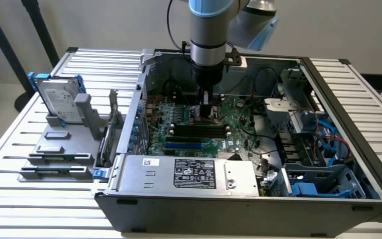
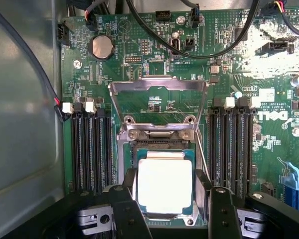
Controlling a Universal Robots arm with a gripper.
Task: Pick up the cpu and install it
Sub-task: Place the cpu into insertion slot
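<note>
- Slatted metal table (image 1: 18, 199) carries an open computer case (image 1: 244, 214), lying on its side with the circuit board (image 2: 154, 64) facing up.
- On the exterior view's left, a grey stand (image 1: 58, 149) holds a hard drive (image 1: 59, 102) with a blue bracket, standing upright.
- Along the near edge of the case sits a silver box with a black label (image 1: 191, 174).
- The arm (image 1: 208, 45) reaches straight down into the case, with the gripper (image 1: 206, 110) low over the middle of the board.
- In the wrist view the cpu (image 2: 164, 184) is held just over its socket (image 2: 159, 144), silver top up, with the hinged metal frame (image 2: 157, 84) tilted open behind it.
- The two black fingers (image 2: 127, 214) stand apart, one on each side of the cpu; they grip the chip by its two edges.
- Rows of black memory slots (image 2: 89, 149) flank the socket on both sides.
- A round coin battery (image 2: 102, 47) sits further up the board, near black cables (image 2: 154, 35).
</note>
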